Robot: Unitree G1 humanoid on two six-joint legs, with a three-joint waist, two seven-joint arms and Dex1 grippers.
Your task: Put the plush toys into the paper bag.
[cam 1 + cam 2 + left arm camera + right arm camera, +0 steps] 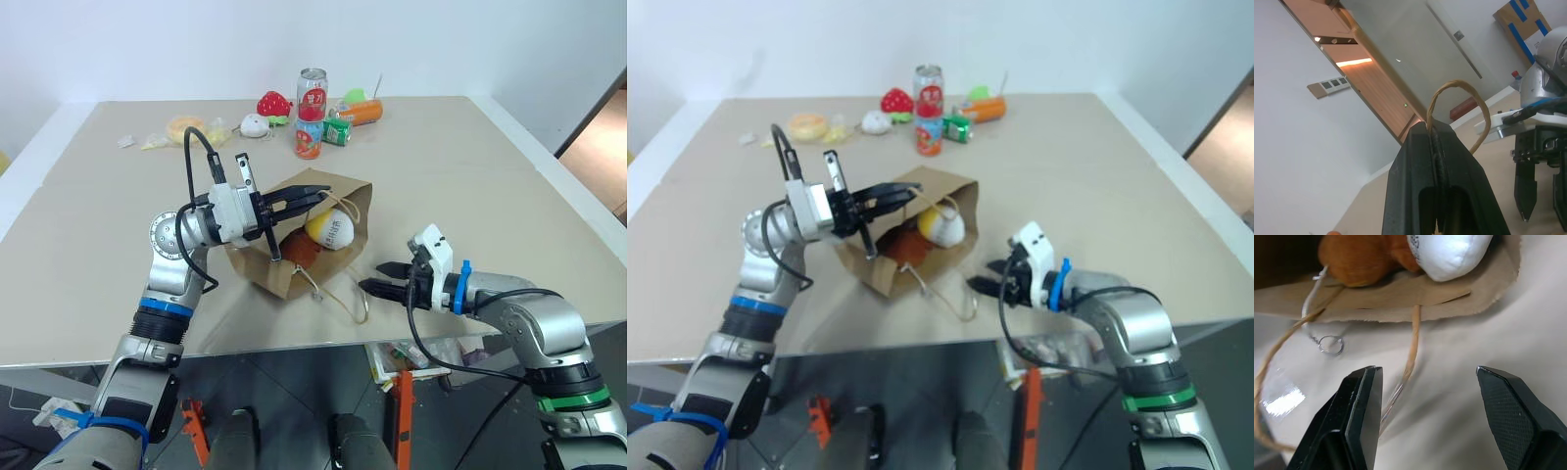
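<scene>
The brown paper bag (pixel 263 262) lies on its side at the table's middle, its mouth toward my right arm. My left gripper (pixel 315 199) is shut on the bag's upper cord handle (pixel 1459 87) and holds the mouth up. Inside the mouth sit both plush toys: the egg-shaped yellow-and-white one (pixel 330 227) and, beside it, the brown furry one (pixel 299 251). The lower handle (pixel 1411 350) trails on the table. My right gripper (pixel 372 278) stands open and empty just outside the mouth, low over the table, with its fingers (pixel 1359 406) pointing at the toys (pixel 1449 252).
At the table's far side stand a red strawberry toy (pixel 274 103), a small white round toy (pixel 255 125), two upright cans (pixel 312 96), a green can (pixel 337 131), a lying orange can (pixel 362 113) and yellow packets (pixel 184 128). The table's front edge (pixel 294 343) runs just below the bag.
</scene>
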